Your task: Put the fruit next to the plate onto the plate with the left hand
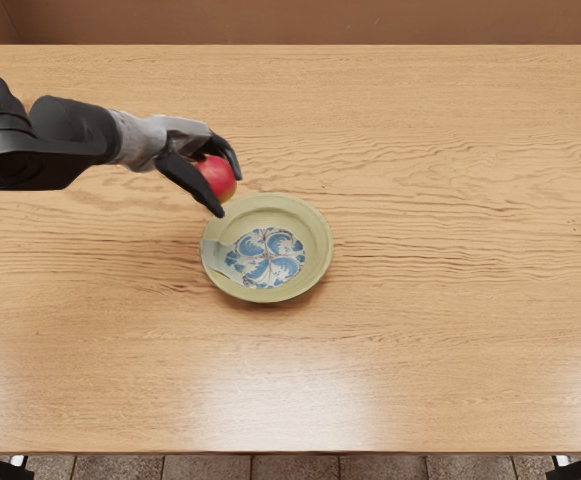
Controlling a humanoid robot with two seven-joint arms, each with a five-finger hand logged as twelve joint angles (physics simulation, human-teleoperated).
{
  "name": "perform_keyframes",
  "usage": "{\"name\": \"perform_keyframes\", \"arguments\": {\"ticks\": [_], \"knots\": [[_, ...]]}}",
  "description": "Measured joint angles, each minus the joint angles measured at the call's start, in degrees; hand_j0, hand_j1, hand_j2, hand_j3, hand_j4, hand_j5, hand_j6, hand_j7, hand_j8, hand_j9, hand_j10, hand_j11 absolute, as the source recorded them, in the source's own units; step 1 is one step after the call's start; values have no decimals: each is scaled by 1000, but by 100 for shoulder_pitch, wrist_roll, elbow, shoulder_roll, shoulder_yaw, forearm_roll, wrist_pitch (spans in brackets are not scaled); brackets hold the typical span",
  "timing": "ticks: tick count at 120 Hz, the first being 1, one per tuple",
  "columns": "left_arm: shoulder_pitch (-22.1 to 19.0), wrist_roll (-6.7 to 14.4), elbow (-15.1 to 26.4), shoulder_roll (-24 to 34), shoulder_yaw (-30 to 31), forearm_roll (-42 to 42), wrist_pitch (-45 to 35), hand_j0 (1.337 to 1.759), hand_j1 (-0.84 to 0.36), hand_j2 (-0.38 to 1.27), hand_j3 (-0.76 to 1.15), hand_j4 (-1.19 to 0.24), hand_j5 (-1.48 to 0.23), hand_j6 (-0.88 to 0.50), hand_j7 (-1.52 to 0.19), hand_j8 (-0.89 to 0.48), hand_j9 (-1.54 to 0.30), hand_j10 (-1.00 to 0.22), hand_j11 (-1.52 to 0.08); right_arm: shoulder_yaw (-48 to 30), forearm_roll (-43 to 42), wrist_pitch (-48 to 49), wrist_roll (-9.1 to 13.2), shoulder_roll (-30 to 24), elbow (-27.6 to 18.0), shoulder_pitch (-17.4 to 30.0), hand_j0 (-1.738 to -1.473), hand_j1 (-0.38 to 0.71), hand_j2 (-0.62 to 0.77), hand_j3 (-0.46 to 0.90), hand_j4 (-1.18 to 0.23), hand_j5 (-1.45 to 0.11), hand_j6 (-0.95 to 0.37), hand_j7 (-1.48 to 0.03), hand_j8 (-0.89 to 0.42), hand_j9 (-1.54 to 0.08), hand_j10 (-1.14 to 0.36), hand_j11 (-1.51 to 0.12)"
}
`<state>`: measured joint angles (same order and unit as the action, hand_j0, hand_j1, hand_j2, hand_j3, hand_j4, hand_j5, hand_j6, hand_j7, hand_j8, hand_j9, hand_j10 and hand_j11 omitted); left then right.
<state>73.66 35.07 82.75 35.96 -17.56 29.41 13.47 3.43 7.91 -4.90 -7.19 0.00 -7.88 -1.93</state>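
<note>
A red round fruit is held in my left hand, whose dark fingers curl around it from above and below. The arm comes in from the picture's left edge. Hand and fruit hover just past the upper-left rim of the plate, a pale green dish with a blue and white pattern in its middle. The plate sits near the middle of the wooden table with nothing on it. Part of the fruit is hidden behind the fingers. My right arm does not show.
The wooden table stretches wide on all sides of the plate. Its front edge runs along the bottom of the picture, with floor below it. A brown wall stands behind the far edge.
</note>
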Motion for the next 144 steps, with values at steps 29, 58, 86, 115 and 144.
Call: {"name": "perform_keyframes", "arguments": {"ticks": [29, 58, 86, 115, 144], "knots": [[132, -3, -16, -815, 239, -88, -29, 1624, -417, 430, 0, -534, -1120, -234, -1151, -259, -1187, -668, -1245, 0, 0, 9, 4, 0, -3, -18, -1658, -308, -7, 0, -35, -45, -35, -45, -35, -45, -35, -45], [-9, -4, -139, -943, 528, 137, -148, 1623, -428, 430, 0, -517, -1114, -219, -1137, -249, -1179, -650, -1249, 0, 0, 10, 5, 0, -3, -34, -1658, -308, -7, 0, -35, -45, -35, -45, -35, -45, -35, -45], [8, -7, -208, -1056, 641, 275, -275, 1644, -211, 202, 0, -462, -728, -309, -735, -326, -752, -524, -783, 1, 0, 10, 5, 0, -6, -35, -1658, -308, -7, 0, -35, -45, -35, -45, -35, -45, -35, -45], [26, -7, -208, -1029, 660, 275, -293, 1654, -32, 97, 0, -315, -451, -269, -453, -263, -457, -335, -467, 2, 0, 10, 3, 0, -6, -35, -1658, -308, -7, 0, -35, -45, -35, -45, -35, -45, -35, -45], [-1083, -7, -98, -92, -653, 71, 336, 1657, 23, 66, 0, -272, -365, -258, -366, -256, -367, -278, -370, 4, 0, 13, 2, 0, -7, -35, -1658, -308, -7, 0, -35, -45, -35, -45, -35, -45, -35, -45]]}}
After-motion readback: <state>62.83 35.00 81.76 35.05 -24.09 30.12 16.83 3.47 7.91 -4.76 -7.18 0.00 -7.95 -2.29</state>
